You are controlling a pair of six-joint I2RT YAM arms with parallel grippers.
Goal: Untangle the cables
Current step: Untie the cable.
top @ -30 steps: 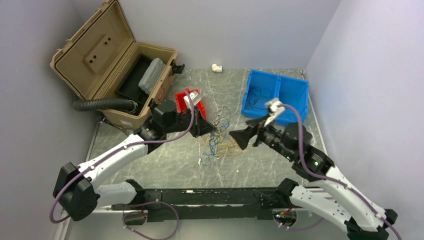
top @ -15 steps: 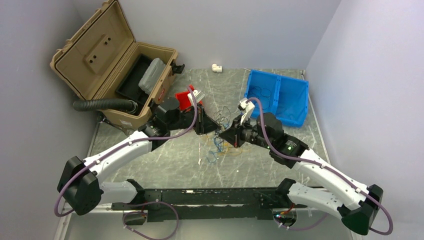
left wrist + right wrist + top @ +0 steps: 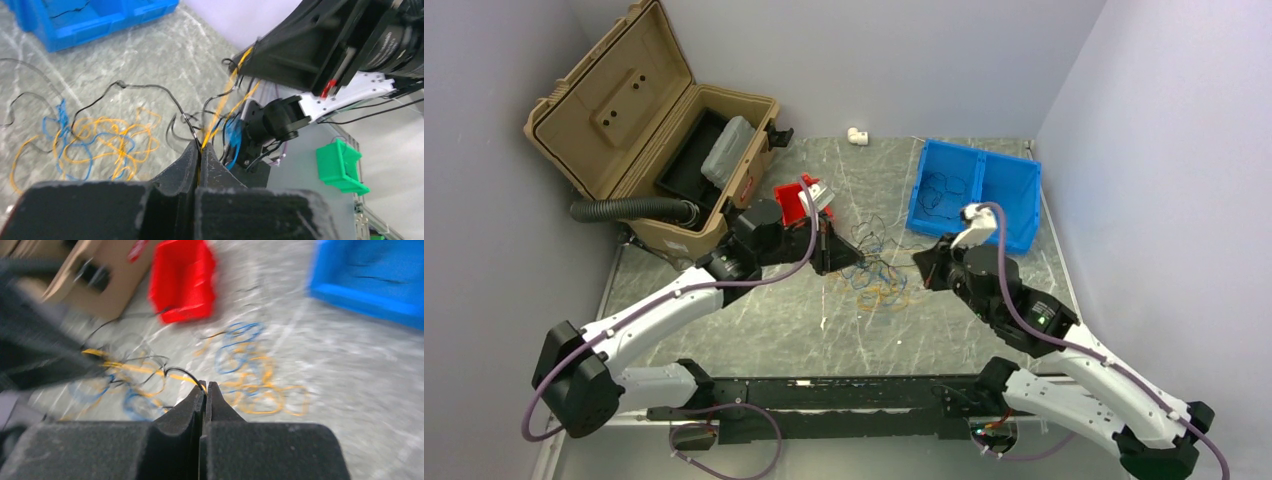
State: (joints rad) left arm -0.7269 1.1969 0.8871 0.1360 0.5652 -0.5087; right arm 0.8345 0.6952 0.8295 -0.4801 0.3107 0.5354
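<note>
Looking down from the top, two grippers meet over one small heap of cables (image 3: 879, 285) on the grey table (image 3: 784, 330). The left gripper (image 3: 854, 258) is pinched tight on a strand at the heap's left side. The right gripper (image 3: 922, 268) is pinched tight on a strand at its right side, so the heap lies just between the two tips. The thin wires come in three colours, orange-yellow, blue and dark, and the loops are too many to count. Past the right gripper sits one blue bin (image 3: 1009, 185) with two parts and a few dark wires inside. Just behind the left gripper is one red bin (image 3: 786, 198). Farther that way stands one open tan case (image 3: 619, 110) holding one clear box (image 3: 727, 150), with one black hose (image 3: 624, 210) beside it and one red label (image 3: 746, 186) too tiny to read. One white piece (image 3: 856, 135) lies far beyond both grippers. From the left wrist, the two fingers (image 3: 182, 167) press together on a dark wire and an orange-yellow wire, which runs up from the tips toward the black right gripper. More loops lie flat to the left of the tips, and one green bin (image 3: 340, 167) sits off to the right. From the right wrist, all blurry, the two fingers (image 3: 190, 407) are closed on a dark wire and an orange-yellow one. Loose loops lie just ahead of the tips, and no words can be read.
</note>
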